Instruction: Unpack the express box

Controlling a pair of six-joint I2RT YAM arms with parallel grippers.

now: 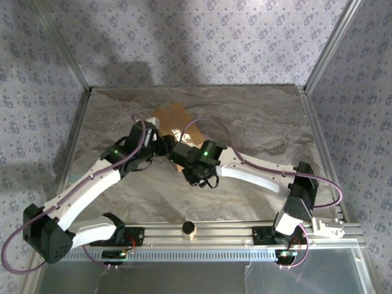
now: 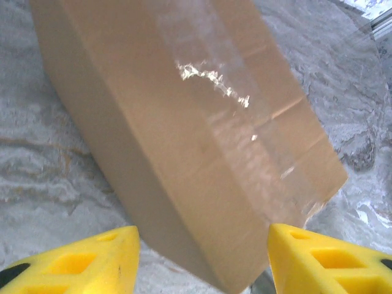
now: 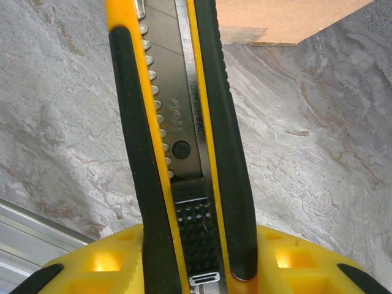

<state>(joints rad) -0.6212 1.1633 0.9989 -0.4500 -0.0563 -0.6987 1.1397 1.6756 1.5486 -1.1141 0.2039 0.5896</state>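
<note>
Tape point(image 2: 226, 116) glints along the top of the express box point(image 1: 172, 114), which lies on the marbled table point(image 1: 263, 122) just above the centre of the top view, partly hidden under both wrists. The left gripper point(image 2: 202, 260) has its yellow fingers point(image 2: 92, 260) spread at the bottom corners of its wrist view, the box's near end between them, with no contact that I can make out. The right gripper point(image 3: 196, 260) is clamped on a yellow-and-black utility knife point(image 3: 184, 122) pointing up the frame toward a box corner at the upper right.
</note>
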